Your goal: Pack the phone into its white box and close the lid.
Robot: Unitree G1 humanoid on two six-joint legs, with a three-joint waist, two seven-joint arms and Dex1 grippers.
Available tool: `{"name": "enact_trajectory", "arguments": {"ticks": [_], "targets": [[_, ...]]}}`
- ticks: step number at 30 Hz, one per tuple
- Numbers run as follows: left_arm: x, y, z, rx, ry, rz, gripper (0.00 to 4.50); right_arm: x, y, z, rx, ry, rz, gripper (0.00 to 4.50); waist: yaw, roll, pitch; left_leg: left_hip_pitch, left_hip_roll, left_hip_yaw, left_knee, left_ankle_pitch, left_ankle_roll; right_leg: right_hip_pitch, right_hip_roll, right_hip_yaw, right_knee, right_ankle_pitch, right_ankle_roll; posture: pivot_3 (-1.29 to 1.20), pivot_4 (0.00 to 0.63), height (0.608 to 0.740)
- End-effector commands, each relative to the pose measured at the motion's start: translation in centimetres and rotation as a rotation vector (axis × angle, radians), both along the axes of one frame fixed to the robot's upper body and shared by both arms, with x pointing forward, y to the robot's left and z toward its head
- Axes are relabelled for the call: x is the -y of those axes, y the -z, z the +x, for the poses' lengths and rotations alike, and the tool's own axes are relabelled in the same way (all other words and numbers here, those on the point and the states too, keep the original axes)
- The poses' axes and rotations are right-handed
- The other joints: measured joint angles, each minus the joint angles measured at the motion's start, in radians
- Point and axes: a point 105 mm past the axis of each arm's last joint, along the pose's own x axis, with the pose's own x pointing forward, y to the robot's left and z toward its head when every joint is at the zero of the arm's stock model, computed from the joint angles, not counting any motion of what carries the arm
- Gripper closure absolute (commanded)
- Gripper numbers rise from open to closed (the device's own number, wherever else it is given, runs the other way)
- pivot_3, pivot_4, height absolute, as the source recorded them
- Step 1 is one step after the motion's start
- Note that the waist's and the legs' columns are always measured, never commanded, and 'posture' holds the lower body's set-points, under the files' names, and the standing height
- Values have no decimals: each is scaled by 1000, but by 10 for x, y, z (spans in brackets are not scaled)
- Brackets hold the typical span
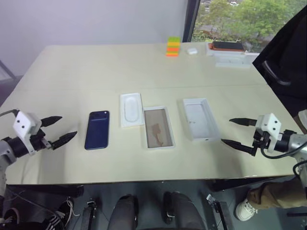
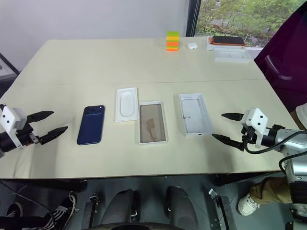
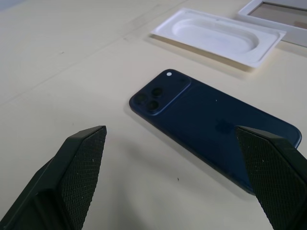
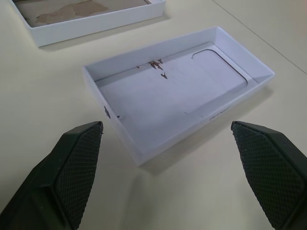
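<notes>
- Left tool (image 1: 56,130): wide, empty, beside phone (image 1: 97,130); should straddle its long edges squarely
- Right tool (image 1: 238,132): wide, empty, near lid (image 1: 201,118)
- White box (image 1: 158,126): mid-worktop (image 1: 72,67)

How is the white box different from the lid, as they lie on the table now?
The white box is shallow with a tan-brown floor; the lid is deeper and white inside. The box lies in the middle of the row, next to the insert; the lid lies nearest the right gripper. Both are rectangular, open side up and empty.
</notes>
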Motion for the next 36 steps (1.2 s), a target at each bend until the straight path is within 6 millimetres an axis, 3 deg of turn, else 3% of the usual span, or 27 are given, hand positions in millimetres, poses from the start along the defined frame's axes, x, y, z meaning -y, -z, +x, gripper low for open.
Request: {"name": "enact_trajectory", "arguments": {"ticks": [1, 5, 14, 29, 33, 36], "targets": [[-5, -10, 1, 24, -11, -9, 0, 0, -17, 2, 49, -8, -10, 20, 1, 0, 0, 0, 0, 0, 0, 0, 0, 0, 0, 0, 0, 0, 0, 0, 150, 740], [1, -5, -5, -55, 33, -30, 0, -1, -18, 1, 40, -15, -14, 20, 1, 0, 0, 0, 0, 0, 0, 0, 0, 0, 0, 0, 0, 0, 0, 0, 150, 740], [1, -12, -3, -12, 1, -44, 0, 1, -19, 4, 36, -13, -18, 20, 2, 0, 0, 0, 0, 0, 0, 0, 0, 0, 0, 0, 0, 0, 0, 0, 150, 740], [5, -6, -5, -53, -4, -86, 0, 2, -16, 5, 10, -18, -3, 20, 2, 0, 0, 0, 0, 0, 0, 0, 0, 0, 0, 0, 0, 0, 0, 0, 150, 740], [10, -4, 0, -139, -23, -136, 0, -3, -20, 8, 16, -33, 10, 20, 1, 0, 0, 0, 0, 0, 0, 0, 0, 0, 0, 0, 0, 0, 0, 0, 150, 740], [27, -20, 16, -133, -49, -239, 0, -13, -36, 16, 57, -51, 26, 20, 3, 0, 0, 0, 0, 0, 0, 0, 0, 0, 0, 0, 0, 0, 0, 0, 150, 740]]}}
